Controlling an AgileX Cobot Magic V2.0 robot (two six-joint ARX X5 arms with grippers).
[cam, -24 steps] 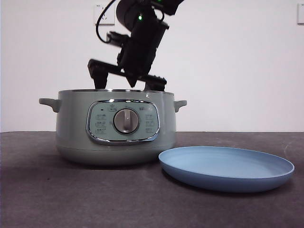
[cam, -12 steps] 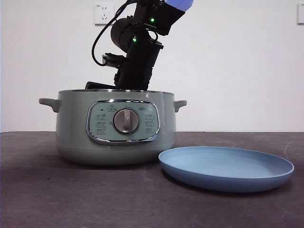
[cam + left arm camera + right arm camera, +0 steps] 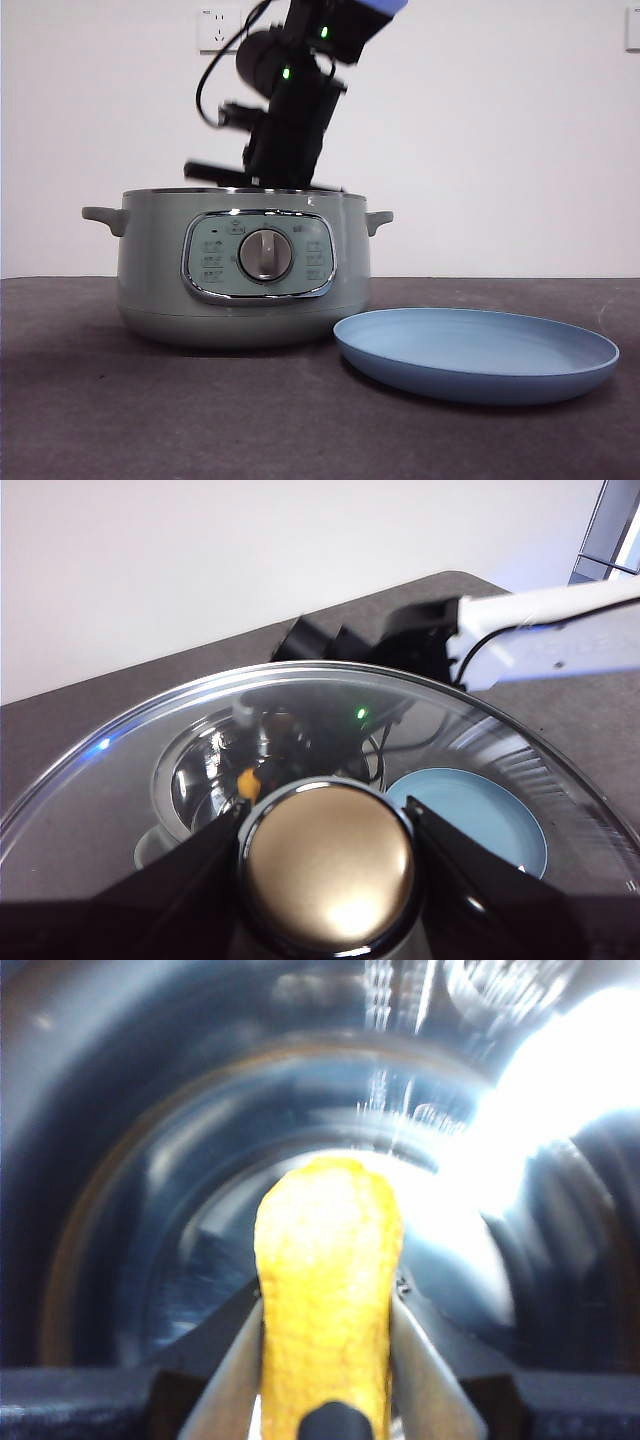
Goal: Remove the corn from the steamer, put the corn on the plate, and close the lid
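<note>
Front view: sage-green steamer point(image 3: 243, 270) on dark surface point(image 3: 150, 410), empty light-blue plate point(image 3: 478, 352) just beside it; a black arm reaches into the pot from above.
L wrist: left tool point(image 3: 325, 855) clamped on knob of glass lid point(image 3: 480, 750), held above the steamer.
R wrist: right tool point(image 3: 325, 1360) closed on yellow corn point(image 3: 327, 1280) inside the steamer.

Black arm point(image 3: 290, 110), green indicator lights, looping black cable, white link point(image 3: 560, 640)
</note>
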